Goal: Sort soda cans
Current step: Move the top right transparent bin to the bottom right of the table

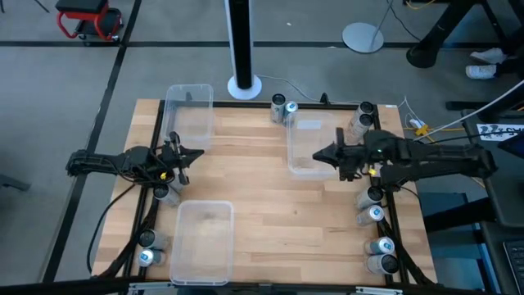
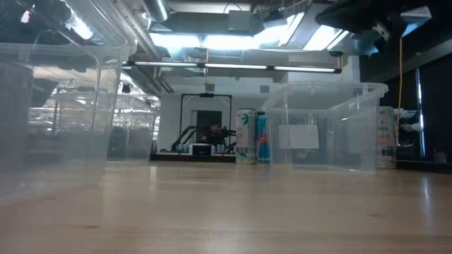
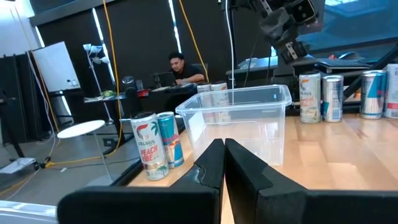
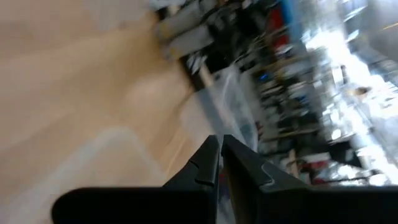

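Both grippers, left and right, hover pinched closed and empty over the table while soda cans line the table edges, so opening wide before lowering squarely over one seems wise

The white can beside a blue one reads "CELSIUS" and "PEACH VIBE"; nothing else is legible.

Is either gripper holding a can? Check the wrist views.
No. The left gripper and right gripper both show fingers shut together with nothing between them.
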You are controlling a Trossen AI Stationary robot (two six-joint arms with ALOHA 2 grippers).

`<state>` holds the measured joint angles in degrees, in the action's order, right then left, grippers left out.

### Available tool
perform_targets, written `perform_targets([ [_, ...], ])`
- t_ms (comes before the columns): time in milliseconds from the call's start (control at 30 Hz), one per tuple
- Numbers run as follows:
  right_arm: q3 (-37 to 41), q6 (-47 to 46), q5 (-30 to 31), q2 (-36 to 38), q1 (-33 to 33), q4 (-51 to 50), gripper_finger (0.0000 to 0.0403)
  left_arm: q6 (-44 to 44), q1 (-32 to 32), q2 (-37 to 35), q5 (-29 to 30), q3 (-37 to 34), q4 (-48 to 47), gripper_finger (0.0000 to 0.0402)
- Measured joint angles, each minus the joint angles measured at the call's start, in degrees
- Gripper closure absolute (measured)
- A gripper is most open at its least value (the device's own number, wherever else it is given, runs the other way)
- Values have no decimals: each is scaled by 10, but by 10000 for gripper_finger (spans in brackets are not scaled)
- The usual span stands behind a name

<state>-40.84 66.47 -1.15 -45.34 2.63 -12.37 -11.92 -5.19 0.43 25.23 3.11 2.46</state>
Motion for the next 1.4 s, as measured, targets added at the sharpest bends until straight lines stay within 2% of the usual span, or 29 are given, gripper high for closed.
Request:
perform_targets([
  [133, -72, 23, 45, -48, 0, -82, 378, 1, 0, 0, 0, 0, 0, 396],
  [333, -135, 46, 78, -95, 0, -173, 378, -24, 0, 0, 0, 1, 0, 396],
  [533, -151, 113, 181, -121, 0, -189, 378, -52, 0, 0, 0, 1, 6, 396],
  [667, -151, 122, 199, -135, 0, -188, 377, -57, 0, 0, 1, 1, 35, 396],
  [733, -151, 100, 191, -141, 0, -188, 374, -70, 0, 0, 1, 1, 49, 396],
  [867, -151, 35, 135, -147, 0, -209, 348, -88, 0, 0, 1, 1, 61, 396],
  [1233, -151, -155, 31, -157, 0, -276, 187, -97, 0, 0, 2, 1, 110, 396],
  [1400, -152, -249, -45, -192, -1, -281, 149, -128, 0, 0, 1, 1, 158, 396],
])
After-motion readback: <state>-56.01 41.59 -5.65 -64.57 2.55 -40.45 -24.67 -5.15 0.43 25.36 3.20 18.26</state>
